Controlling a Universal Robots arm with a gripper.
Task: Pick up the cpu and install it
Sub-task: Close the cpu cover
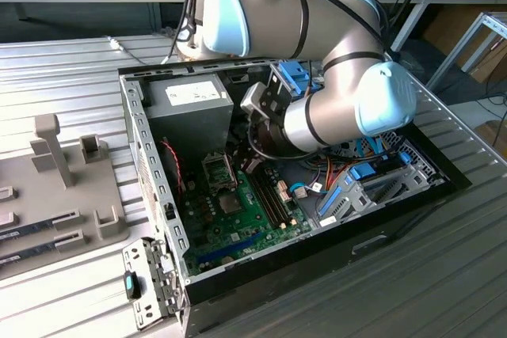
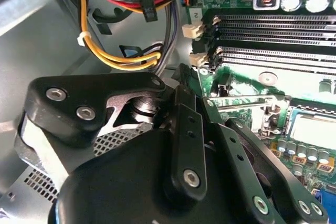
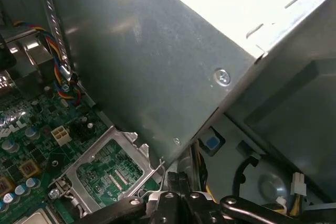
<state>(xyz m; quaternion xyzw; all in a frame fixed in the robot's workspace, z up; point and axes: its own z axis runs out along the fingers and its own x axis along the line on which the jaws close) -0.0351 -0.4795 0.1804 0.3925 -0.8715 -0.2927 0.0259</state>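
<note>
- Gripper [image 2: 181, 85] inside computer case [image 1: 444, 165], above motherboard [image 1: 238, 223]; closed and empty.
- Cpu: can't make it out.
- Socket frame [image 3: 107, 169] open; keep descent level, aligned over it.

The power supply box [image 3: 157, 51] and cable bundle [image 2: 126, 51] crowd the open socket frame [image 3: 107, 163].
</note>
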